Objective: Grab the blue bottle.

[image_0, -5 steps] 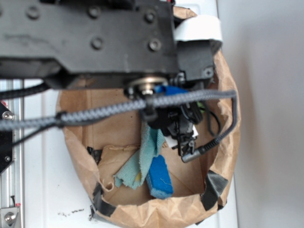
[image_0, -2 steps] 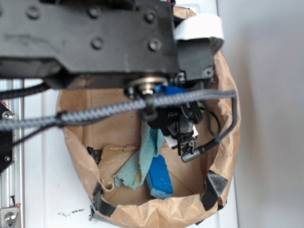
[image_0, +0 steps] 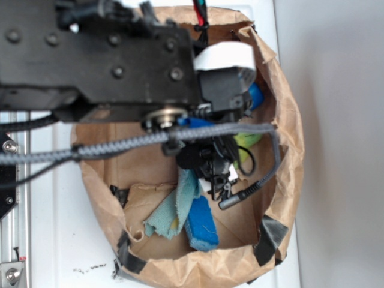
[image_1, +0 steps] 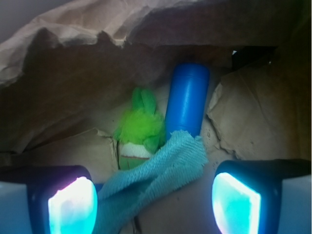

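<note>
Inside a crumpled brown paper bag [image_1: 87, 29] the blue bottle [image_1: 187, 100] is seen lying on the bag's floor in the wrist view, its rounded end turned toward the far paper wall and its near end covered by a corner of a light teal cloth [image_1: 156, 178]. A green plush toy [image_1: 141, 129] lies just beside the bottle on its left, touching or nearly touching it, and its lower part is likewise overlapped by the cloth. The gripper [image_1: 153, 204] is held above the cloth, short of the bottle; its two fingers [image_1: 73, 204] are seen spread wide apart at the lower corners of the view, with nothing clamped between them. In the exterior view much of the bag [image_0: 288, 132] is hidden by the black arm [image_0: 102, 66] and a grey braided cable [image_0: 120, 144]. Only a small patch of the bottle [image_0: 257, 96] can be made out near the bag's far right wall, with a bit of the green toy [image_0: 245, 141] below it. The cloth [image_0: 177, 207] is draped down toward the bag's near side, where it rests against a flat blue sponge [image_0: 203, 225]. The gripper [image_0: 219, 177] is partly hidden there, and its opening cannot be judged from that view.
</note>
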Robot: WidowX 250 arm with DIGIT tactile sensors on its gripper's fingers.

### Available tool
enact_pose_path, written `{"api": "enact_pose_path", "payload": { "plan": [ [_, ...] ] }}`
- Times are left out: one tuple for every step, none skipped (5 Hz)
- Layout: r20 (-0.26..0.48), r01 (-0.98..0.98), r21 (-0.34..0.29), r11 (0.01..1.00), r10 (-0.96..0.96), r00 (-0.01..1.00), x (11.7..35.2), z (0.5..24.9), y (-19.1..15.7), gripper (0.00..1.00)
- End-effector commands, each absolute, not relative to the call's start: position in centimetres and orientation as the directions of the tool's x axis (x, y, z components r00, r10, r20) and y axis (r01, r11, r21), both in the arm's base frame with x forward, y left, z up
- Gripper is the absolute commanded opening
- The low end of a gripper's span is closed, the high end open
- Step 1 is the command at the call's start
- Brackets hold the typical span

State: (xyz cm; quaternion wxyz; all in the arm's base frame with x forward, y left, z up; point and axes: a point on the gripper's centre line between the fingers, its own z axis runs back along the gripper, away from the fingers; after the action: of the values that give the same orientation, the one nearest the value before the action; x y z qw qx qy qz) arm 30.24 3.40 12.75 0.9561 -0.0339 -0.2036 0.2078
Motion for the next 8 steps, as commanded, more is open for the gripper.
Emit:
{"api": "enact_pose_path", "payload": {
  "plan": [
    [0.441, -0.503, -0.175, 0.847, 0.524, 0.729, 31.8, 12.1, 5.1, 1.0],
    [0.46, -0.562, -0.151, 0.813, 0.561, 0.688, 33.4, 11.3, 5.1, 1.0],
    [0.486, -0.637, -0.108, 0.764, 0.599, 0.636, 35.1, 10.7, 5.8, 1.0],
    [0.516, -0.651, -0.097, 0.752, 0.598, 0.613, 35.1, 10.6, 6.2, 1.0],
    [0.549, -0.661, -0.11, 0.743, 0.599, 0.582, 34.7, 10.7, 6.5, 1.0],
    [0.531, -0.653, -0.121, 0.747, 0.605, 0.593, 35.0, 9.9, 6.3, 1.0],
    [0.486, -0.624, -0.112, 0.773, 0.591, 0.644, 35.1, 8.6, 5.6, 1.0],
    [0.472, -0.616, -0.098, 0.781, 0.582, 0.662, 35.2, 7.8, 5.1, 1.0]
  ]
}}
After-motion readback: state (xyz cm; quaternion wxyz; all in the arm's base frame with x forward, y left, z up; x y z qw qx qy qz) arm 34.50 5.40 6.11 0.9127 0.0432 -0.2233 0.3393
